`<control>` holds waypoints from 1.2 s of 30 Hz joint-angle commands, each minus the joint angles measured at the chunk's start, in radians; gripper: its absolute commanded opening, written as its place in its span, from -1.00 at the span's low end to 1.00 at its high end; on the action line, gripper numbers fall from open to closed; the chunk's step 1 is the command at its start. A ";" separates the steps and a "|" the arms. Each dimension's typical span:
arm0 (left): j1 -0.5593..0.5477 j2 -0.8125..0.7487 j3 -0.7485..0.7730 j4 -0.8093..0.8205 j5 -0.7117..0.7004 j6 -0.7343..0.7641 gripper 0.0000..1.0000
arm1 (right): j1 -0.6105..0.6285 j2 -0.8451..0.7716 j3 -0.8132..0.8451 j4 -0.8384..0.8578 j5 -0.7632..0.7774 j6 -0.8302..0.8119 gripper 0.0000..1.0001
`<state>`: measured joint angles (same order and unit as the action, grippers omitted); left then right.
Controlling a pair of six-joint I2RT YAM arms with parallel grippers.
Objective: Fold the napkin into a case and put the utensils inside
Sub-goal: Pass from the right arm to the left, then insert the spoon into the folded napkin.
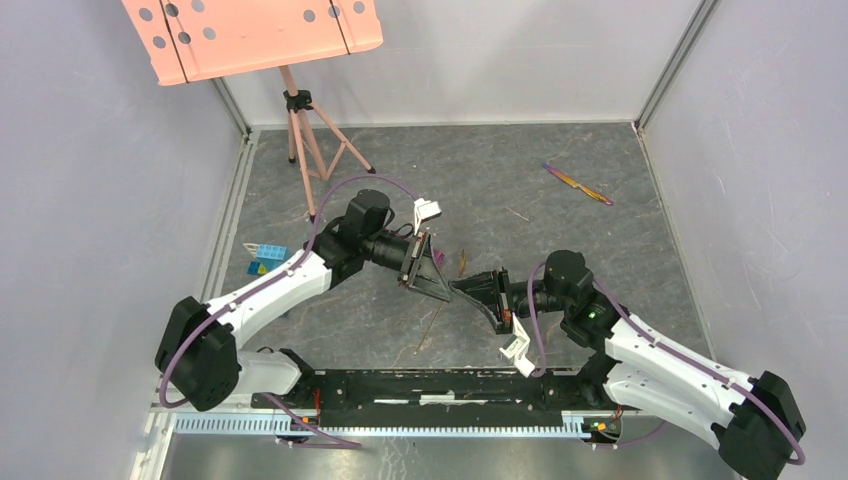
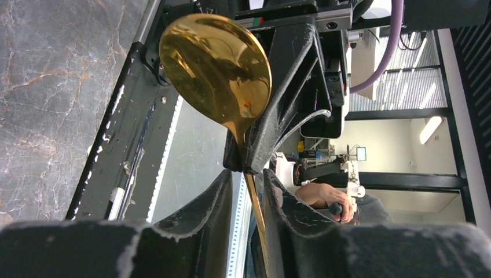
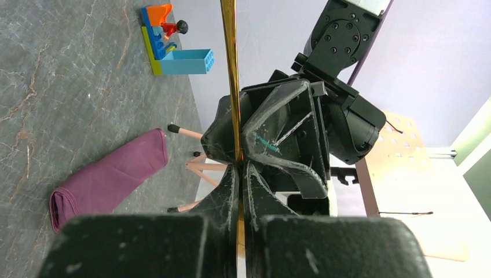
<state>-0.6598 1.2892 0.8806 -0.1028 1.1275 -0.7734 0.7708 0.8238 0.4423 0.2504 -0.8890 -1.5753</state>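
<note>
The gold spoon hangs in the air between my two grippers over the table's middle. My right gripper is shut on its thin handle near the bowl. My left gripper stands around the handle further along, its jaws slightly apart, with the handle against one finger. In the top view the two grippers meet tip to tip, left and right. The plum-purple napkin lies as a narrow folded case on the table below; the top view mostly hides it under my left arm. The iridescent knife lies far right.
A blue-and-orange block toy sits at the left, also in the right wrist view. A pink perforated stand on a tripod rises at the back left. Grey walls enclose the marbled table.
</note>
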 commanded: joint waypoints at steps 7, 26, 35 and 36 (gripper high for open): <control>-0.004 -0.001 0.054 -0.089 -0.074 0.034 -0.95 | 0.013 0.008 0.055 -0.035 0.004 0.006 -0.89; 0.091 -0.032 0.143 -0.625 -1.482 -0.540 -0.96 | 0.012 0.228 0.032 0.202 1.087 1.659 0.96; 0.134 0.144 0.235 -0.773 -1.793 -0.871 -0.95 | -0.038 0.583 0.301 -0.042 0.783 1.832 0.90; 0.137 0.166 0.262 -0.806 -1.812 -0.889 -0.95 | -0.055 0.618 0.308 -0.014 0.710 1.849 0.84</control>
<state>-0.5468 1.3960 1.0389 -0.8169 -0.4866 -1.4628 0.7563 1.3552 0.6998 0.2966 0.0540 0.1341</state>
